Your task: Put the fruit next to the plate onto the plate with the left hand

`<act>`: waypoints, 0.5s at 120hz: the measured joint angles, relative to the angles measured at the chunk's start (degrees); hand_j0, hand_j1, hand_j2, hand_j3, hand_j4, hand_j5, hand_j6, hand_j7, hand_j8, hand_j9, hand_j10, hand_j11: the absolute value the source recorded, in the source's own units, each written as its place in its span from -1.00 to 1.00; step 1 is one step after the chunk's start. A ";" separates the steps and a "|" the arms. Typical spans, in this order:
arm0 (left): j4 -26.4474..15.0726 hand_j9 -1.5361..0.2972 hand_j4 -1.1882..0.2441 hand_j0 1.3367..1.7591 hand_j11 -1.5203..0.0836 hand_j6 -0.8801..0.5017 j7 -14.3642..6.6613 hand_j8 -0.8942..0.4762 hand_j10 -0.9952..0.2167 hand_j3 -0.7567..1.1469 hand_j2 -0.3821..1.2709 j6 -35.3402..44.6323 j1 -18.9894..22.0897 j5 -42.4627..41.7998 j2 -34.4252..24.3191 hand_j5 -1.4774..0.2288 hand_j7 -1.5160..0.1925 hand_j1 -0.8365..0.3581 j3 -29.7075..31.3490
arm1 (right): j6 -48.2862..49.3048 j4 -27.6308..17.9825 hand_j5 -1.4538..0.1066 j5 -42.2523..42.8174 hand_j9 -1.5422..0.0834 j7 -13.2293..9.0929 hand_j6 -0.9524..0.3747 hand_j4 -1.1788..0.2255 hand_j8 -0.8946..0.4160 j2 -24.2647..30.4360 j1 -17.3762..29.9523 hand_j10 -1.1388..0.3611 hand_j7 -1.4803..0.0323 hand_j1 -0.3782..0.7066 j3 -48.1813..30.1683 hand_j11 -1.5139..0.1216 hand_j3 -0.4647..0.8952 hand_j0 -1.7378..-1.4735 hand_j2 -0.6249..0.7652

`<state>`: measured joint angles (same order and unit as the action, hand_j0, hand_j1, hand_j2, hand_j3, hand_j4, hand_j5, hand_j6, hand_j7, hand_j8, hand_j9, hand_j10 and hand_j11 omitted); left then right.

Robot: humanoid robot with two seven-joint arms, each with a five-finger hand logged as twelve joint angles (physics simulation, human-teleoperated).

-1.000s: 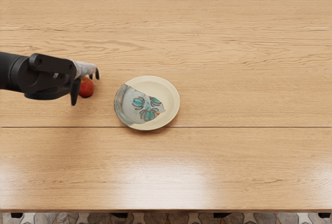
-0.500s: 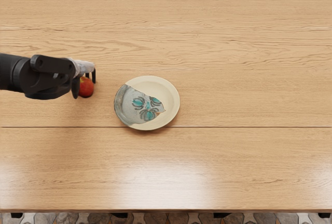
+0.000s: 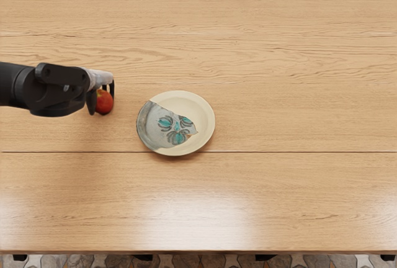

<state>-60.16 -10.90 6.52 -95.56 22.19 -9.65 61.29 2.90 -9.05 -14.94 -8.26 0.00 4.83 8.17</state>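
Note:
A small red-orange fruit point(image 3: 105, 103) sits on the wooden table just left of the plate point(image 3: 201, 116), a cream dish with a grey-blue patch and teal flower pattern. My left hand point(image 3: 102, 99) comes in from the left edge on a dark arm and covers the fruit's left and top. Its thumb lies against the fruit's left side and its fingers point(image 3: 111, 88) curl over the top and right, so the hand is shut on the fruit. The fruit stays beside the plate, a short gap away. The right arm is out of view.
The wooden table point(image 3: 279, 181) stretches wide to the right and toward the front edge. A seam between boards runs across just below the plate. A grey wall lies behind the far edge.
The left hand's fingers, spread a second ago, have drawn in around the fruit. The fruit has shifted very slightly up and right. The plate has not moved.

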 joint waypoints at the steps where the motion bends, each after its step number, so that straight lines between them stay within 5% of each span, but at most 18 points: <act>1: -0.02 -0.14 -0.04 0.52 -0.04 -0.32 0.00 -0.51 -0.30 -0.21 -0.33 0.00 -0.03 0.01 -0.01 -0.15 -0.10 -0.08 -0.02 | 0.00 0.00 0.84 0.00 0.88 0.00 0.42 0.66 0.34 0.00 0.00 0.50 0.93 -0.92 0.00 0.83 -0.32 -0.40 -0.10; 31: -2.09 -0.17 -0.02 0.51 -0.08 -0.30 -0.02 -0.50 -0.32 -0.20 -0.32 -0.27 -3.55 -0.14 -1.18 -0.18 -0.14 -0.07 -0.49 | 0.00 0.00 0.84 0.00 0.88 0.00 0.42 0.66 0.34 0.00 0.00 0.50 0.93 -0.92 0.00 0.83 -0.32 -0.40 -0.10; 60: -8.49 -0.19 -0.01 0.51 -0.09 -0.28 -0.26 -0.48 -0.33 -0.20 -0.33 -1.48 -10.11 -0.20 -2.66 -0.19 -0.15 -0.08 -0.47 | 0.00 0.00 0.84 0.00 0.88 0.00 0.41 0.66 0.34 0.00 0.00 0.50 0.93 -0.92 0.00 0.83 -0.32 -0.40 -0.10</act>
<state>-68.65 -11.16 5.04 -105.67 21.98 -12.31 60.82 2.90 -9.05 -14.94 -8.26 0.00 4.83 8.17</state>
